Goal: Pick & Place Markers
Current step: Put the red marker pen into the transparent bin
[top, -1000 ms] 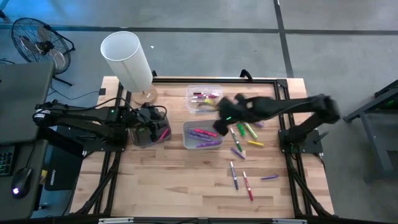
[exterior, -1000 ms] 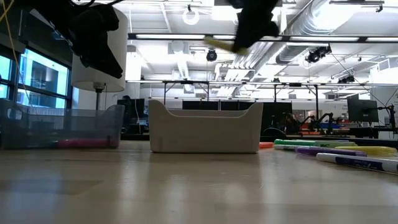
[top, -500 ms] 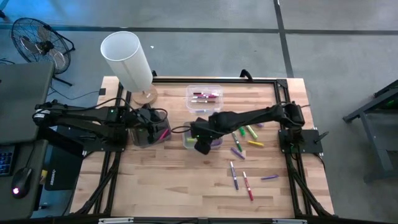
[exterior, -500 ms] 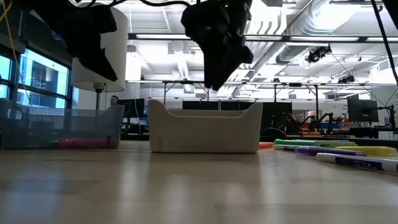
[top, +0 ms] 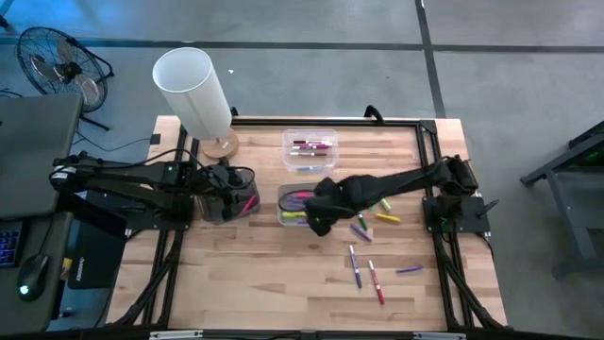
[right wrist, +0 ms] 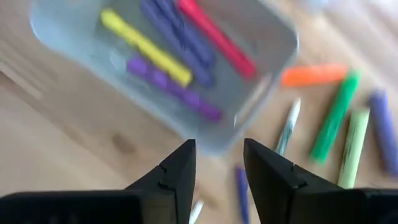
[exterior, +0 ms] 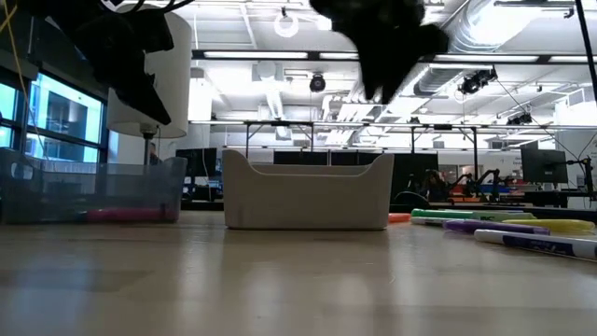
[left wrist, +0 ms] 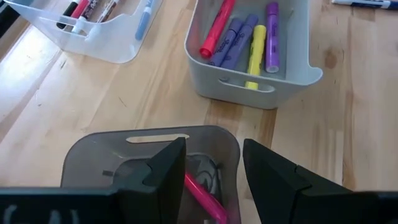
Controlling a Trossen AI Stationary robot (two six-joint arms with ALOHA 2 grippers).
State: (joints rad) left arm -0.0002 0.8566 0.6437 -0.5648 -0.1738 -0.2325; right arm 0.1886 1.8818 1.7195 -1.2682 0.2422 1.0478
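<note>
The right gripper (top: 316,219) hangs over the grey bin (top: 283,195) near the middle of the worktop (top: 255,283), its two fingers (right wrist: 174,177) spread apart with nothing between them. Under it the bin holds a yellow marker (right wrist: 146,46), a red marker (right wrist: 214,34) and several purple ones (right wrist: 174,87) — the left wrist view shows the same set lying side by side, with the yellow marker (left wrist: 255,48) between purple ones.

Loose markers lie on the worktop between the bin and its right edge: an orange one (right wrist: 314,74) just beside the bin, two green ones (right wrist: 336,115), and a purple one (right wrist: 382,127). Nearer the front edge lie a white-bodied pair (top: 365,272) and a small purple marker (top: 409,269).

A clear tray (top: 310,146) toward the rear edge holds a few more pens (top: 311,144).

The left gripper (left wrist: 214,171) sits over a dark translucent bin (left wrist: 149,158) by the left edge, fingers parted, unladen — a pink marker (left wrist: 205,199) lies in the bin below. A white lamp (top: 193,90) stands at the rear left corner.
</note>
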